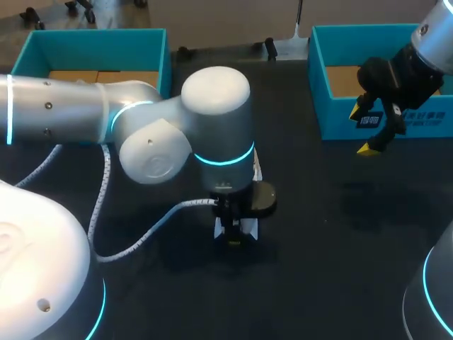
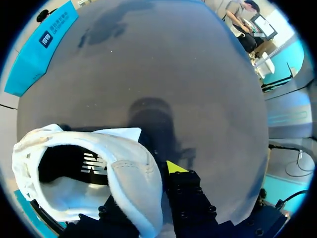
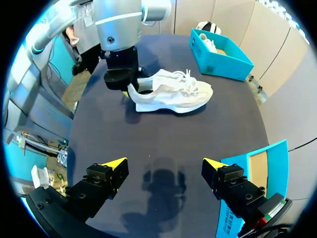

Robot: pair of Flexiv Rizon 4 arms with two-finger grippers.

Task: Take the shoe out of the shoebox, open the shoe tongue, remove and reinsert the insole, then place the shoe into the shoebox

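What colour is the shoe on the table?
The shoe is white; the right wrist view shows it best.

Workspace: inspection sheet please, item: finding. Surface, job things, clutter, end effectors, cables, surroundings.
Surface: dark table.
Job's things: white shoe out of the boxes, on its sole mid-table; open teal right shoebox and left shoebox at the far corners.
Clutter: nothing seen.
End effectors: left end effector shut on the shoe's heel collar; right end effector open, empty, above bare table beside the right shoebox.
Cables: white wrapped cable hangs from the left arm, looping low beside the shoe; table contact unclear.
Surroundings: nothing seen reaching over the table.
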